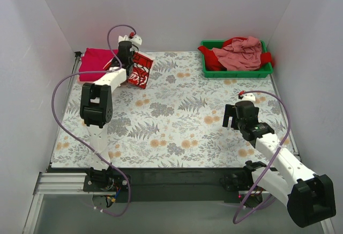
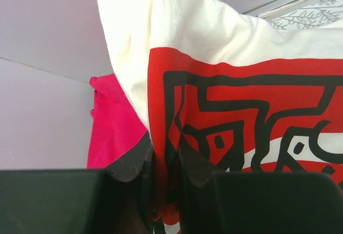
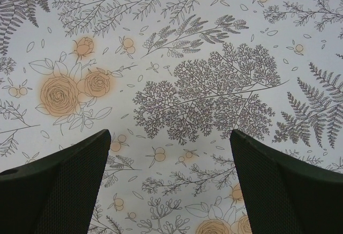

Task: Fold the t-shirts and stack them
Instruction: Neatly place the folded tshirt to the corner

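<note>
Now, the left fingers [image 2: 130,162] were pinched tight on the folded white tee [image 1: 141,71], far-left above the surface [image 1: 177,110], just beside the crimson tee [image 1: 95,62]; its long axis ran near-to-far, slightly tilted. The right fingers [image 3: 59,188] gaped wide, holding nothing.

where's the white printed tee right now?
Top view, far left: the white printed tee is pinched in the left tool, at the right edge of the crimson tee.
</note>
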You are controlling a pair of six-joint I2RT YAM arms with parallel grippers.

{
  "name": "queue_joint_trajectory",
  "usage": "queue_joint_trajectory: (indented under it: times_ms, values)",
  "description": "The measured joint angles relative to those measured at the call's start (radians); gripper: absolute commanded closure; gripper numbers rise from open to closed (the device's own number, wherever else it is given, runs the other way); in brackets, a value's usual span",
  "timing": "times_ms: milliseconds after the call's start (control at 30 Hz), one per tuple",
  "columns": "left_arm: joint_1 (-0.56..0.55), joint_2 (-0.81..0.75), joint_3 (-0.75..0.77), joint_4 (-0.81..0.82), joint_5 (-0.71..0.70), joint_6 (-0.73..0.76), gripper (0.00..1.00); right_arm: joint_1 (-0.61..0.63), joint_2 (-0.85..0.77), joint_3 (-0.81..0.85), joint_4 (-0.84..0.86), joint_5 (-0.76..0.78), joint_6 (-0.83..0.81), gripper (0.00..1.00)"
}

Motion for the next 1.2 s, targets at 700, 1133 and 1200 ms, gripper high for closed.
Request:
queue_joint_trajectory:
  times_ms: [700,1133,1200]
  values:
    - [0.047,-0.071,0.023,0.039,0.037,0.076,1.0,-0.003,0.014,0.0,0.003,-0.006,-0.023,0.02]
    - [0.055,-0.176,0.024,0.026,0.064,0.095,1.0,-0.003,0.024,0.0,0.003,-0.011,-0.023,0.02]
    - [0.055,-0.185,0.024,0.019,0.064,0.095,1.0,-0.003,0.031,0.0,0.003,-0.011,-0.023,0.02]
